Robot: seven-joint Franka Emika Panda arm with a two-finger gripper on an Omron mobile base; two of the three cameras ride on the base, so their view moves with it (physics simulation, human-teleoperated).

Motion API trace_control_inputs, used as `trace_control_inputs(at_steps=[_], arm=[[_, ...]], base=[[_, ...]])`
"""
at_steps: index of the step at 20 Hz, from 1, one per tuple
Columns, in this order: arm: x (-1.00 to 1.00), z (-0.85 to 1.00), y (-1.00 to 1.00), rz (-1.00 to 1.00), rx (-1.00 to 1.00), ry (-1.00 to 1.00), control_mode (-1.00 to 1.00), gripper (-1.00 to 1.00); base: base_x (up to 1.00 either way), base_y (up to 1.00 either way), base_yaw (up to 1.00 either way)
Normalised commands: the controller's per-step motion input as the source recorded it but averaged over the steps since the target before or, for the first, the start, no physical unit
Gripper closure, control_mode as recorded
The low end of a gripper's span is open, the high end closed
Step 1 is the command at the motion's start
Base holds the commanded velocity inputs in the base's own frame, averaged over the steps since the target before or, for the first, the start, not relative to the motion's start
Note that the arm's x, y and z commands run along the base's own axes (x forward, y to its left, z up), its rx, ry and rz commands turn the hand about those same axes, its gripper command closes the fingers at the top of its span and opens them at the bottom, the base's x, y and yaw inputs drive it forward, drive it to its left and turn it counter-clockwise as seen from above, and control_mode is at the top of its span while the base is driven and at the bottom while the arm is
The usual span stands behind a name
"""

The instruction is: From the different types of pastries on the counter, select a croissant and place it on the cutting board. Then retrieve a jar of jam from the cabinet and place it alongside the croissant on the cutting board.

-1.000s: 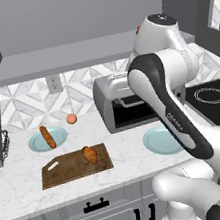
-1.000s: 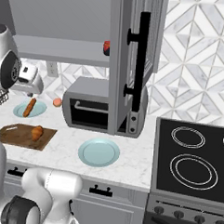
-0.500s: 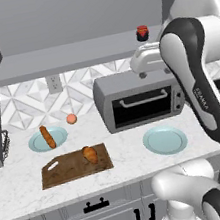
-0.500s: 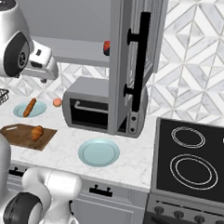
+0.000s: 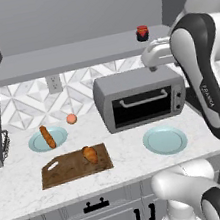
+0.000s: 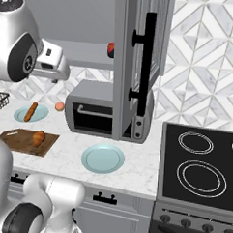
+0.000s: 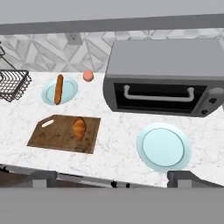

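Left base view: the croissant (image 5: 90,154) lies on the board (image 5: 66,171), toward its right end. The baguette (image 5: 47,136) rests on a teal plate (image 5: 36,143), an orange ball (image 5: 71,119) beside it. The jam jar (image 5: 142,33) stands on the shelf (image 5: 72,55) above the toaster oven (image 5: 140,97). The gripper (image 5: 153,56) hangs just below the jar, empty; I cannot tell its spread here.

Right base view: the gripper (image 6: 57,69) is raised to the left of the oven (image 6: 92,112), holding nothing. The jar (image 6: 111,49) peeks out beside the cabinet door (image 6: 140,61).

Hand view: looking down, the croissant (image 7: 79,128) sits on the board (image 7: 52,135), an empty plate (image 7: 164,146) to one side. The fingers stand wide apart.
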Motion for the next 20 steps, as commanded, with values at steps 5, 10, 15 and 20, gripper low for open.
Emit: trace_control_inputs(at_steps=[5, 10, 15, 20], arm=[[0.15, 0.34, -0.3, 0.0, -0.06, -0.18, -1.0, -1.0], [0.14, 0.48, -0.25, -0.03, -0.08, -0.17, -1.0, -1.0], [-0.01, 0.04, -0.02, 0.0, 0.0, -0.02, -1.0, -1.0], [0.02, 0.0, -0.34, 0.0, -0.04, -0.12, -1.0, -1.0]], base=[[0.0, 0.0, 0.0], [0.0, 0.0, 0.0], [0.0, 0.0, 0.0], [0.0, 0.0, 0.0]])
